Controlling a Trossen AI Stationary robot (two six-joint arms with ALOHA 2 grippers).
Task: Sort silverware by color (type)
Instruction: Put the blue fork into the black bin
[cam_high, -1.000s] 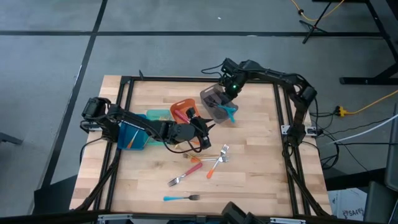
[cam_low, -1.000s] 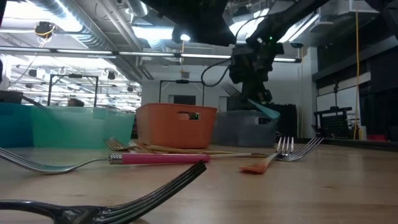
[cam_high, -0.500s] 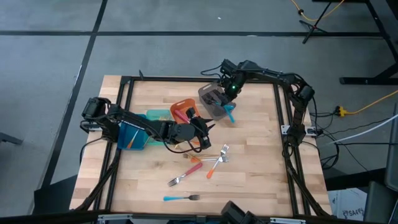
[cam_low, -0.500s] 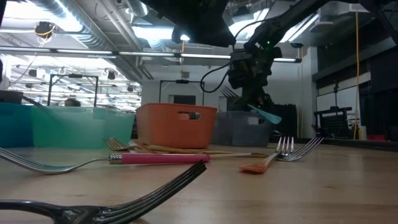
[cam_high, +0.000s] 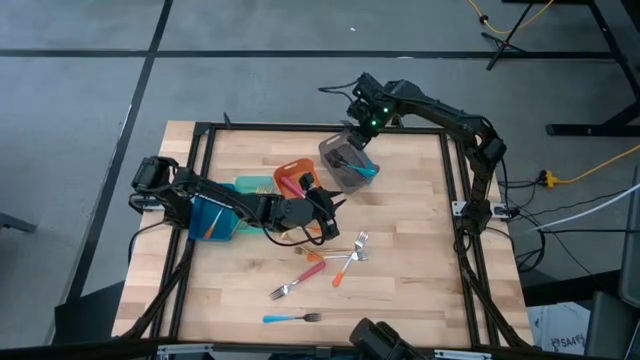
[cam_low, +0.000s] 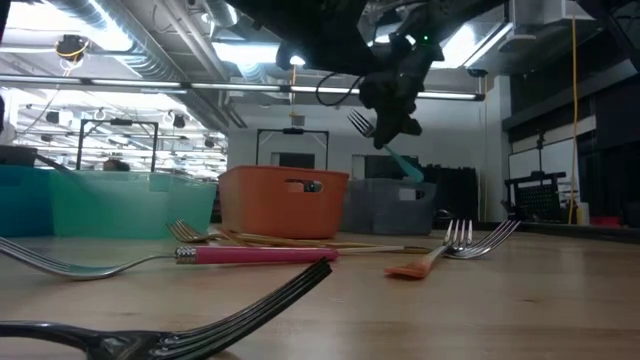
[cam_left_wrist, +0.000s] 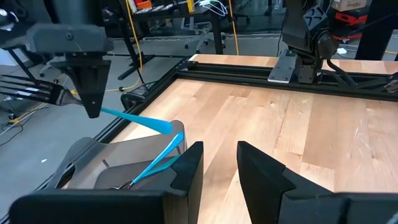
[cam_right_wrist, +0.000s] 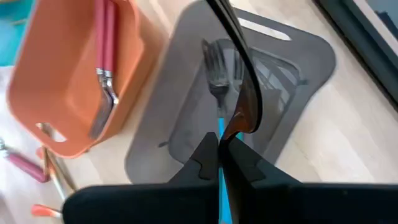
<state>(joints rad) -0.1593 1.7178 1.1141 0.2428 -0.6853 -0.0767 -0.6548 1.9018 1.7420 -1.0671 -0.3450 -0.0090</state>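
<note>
My right gripper (cam_high: 364, 128) hangs over the grey bin (cam_high: 343, 162) at the table's far side, shut on a blue-handled fork (cam_low: 385, 140). A second blue-handled fork (cam_left_wrist: 155, 167) lies inside that bin. The orange bin (cam_high: 293, 177) beside it holds red-handled pieces (cam_right_wrist: 104, 56). My left gripper (cam_high: 330, 200) waits near the orange bin, open, with nothing between its fingers (cam_left_wrist: 189, 171). Loose on the wood lie a pink-handled fork (cam_high: 298, 279), an orange-handled fork (cam_high: 346, 264) and a blue-handled fork (cam_high: 290, 318). My right gripper pinches the fork between its two fingers at the top of the blue handle (cam_left_wrist: 106, 112), close to the metal neck. The fingers slant down from above and lie across the fork. The fork is clear above the grey bin, tilted, tines (cam_low: 359, 122) high and handle end (cam_low: 408, 168) low.
A teal bin (cam_high: 215, 216) stands at the left beside the orange one. A black frame (cam_high: 452, 170) runs round the table top. Bare wood lies along the near and right sides.
My right gripper has risen and drawn toward the table's far edge, tipping as it went, still shut. The blue-handled fork has gone up with it, so its handle end hangs higher over the grey bin than before.
</note>
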